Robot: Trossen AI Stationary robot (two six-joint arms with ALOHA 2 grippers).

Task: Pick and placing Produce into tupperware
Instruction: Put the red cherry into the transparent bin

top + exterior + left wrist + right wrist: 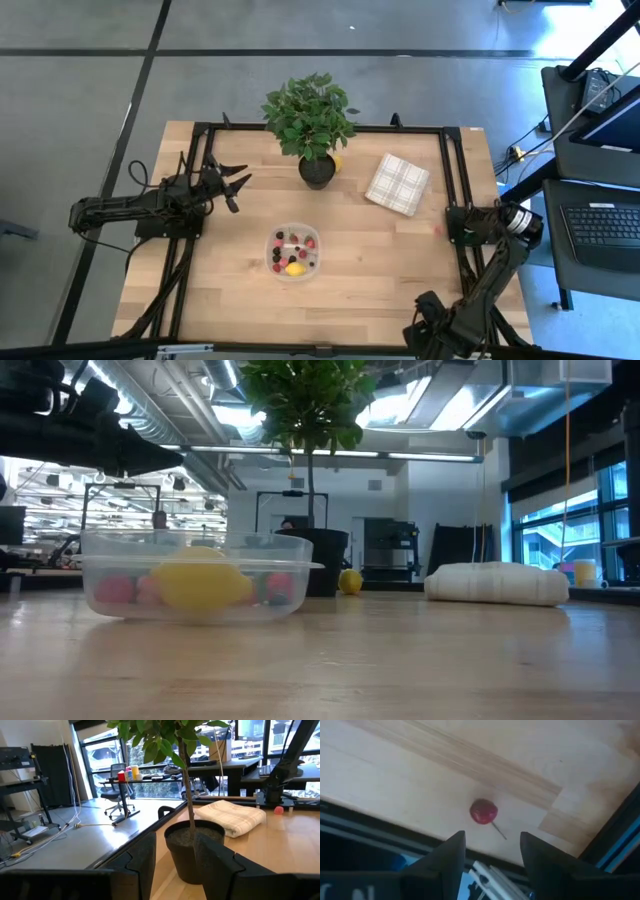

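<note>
One red berry (483, 812) below parted right gripper (491, 851).

Grey floor (80, 110) w/ black lines; big windows (107, 750), office chair (116, 797).

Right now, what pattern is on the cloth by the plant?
The cloth is white with thin grey checks, clearest in the high view.

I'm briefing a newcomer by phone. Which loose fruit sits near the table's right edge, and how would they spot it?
Start at the folded checked cloth. Beyond it, near the table's right frame rail, lies a lone red raspberry. Unlike the fruit in the clear container, it rests on bare wood.
</note>
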